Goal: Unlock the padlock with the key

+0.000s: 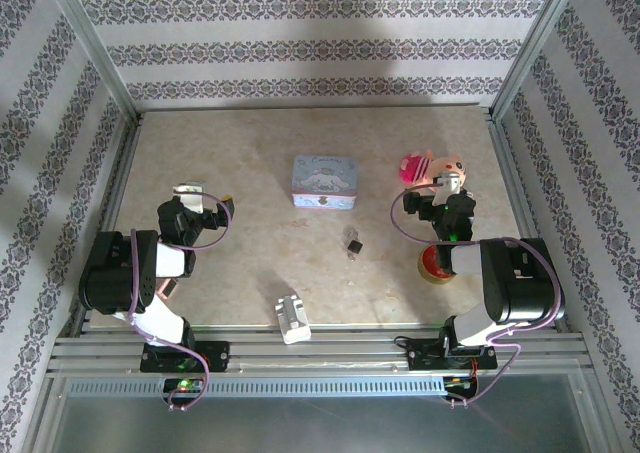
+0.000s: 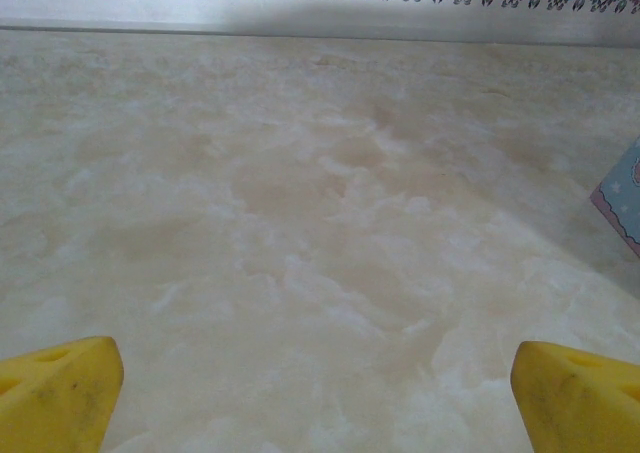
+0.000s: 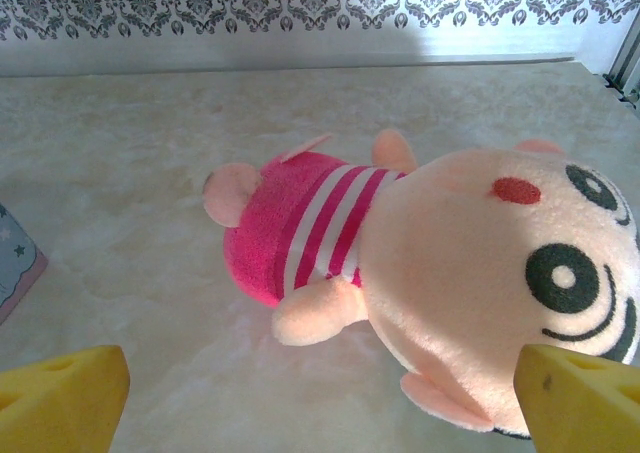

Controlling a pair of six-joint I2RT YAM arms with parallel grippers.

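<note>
Yellow pads (image 2: 60, 393) of my left gripper (image 2: 320, 403) sit at the two bottom corners of its wrist view, spread wide with only bare table (image 2: 300, 223) between them. A corner of the pale blue tin (image 2: 620, 198) pokes in at the right edge. My right gripper (image 3: 320, 403) is spread just as wide and holds nothing, though the plush toy (image 3: 430, 273) lies on its side right in front of it, its big head crowding the right-hand pad (image 3: 580, 403). From above, the padlock (image 1: 352, 243) sits on open table between the two arms, nearer the right one, on the near side of the tin and well apart from both grippers. The key is too small for me to tell apart from it. A whitish ridged block (image 1: 292, 318) lies near the front rail, and a red round thing (image 1: 435, 265) is half hidden under my right arm.
</note>
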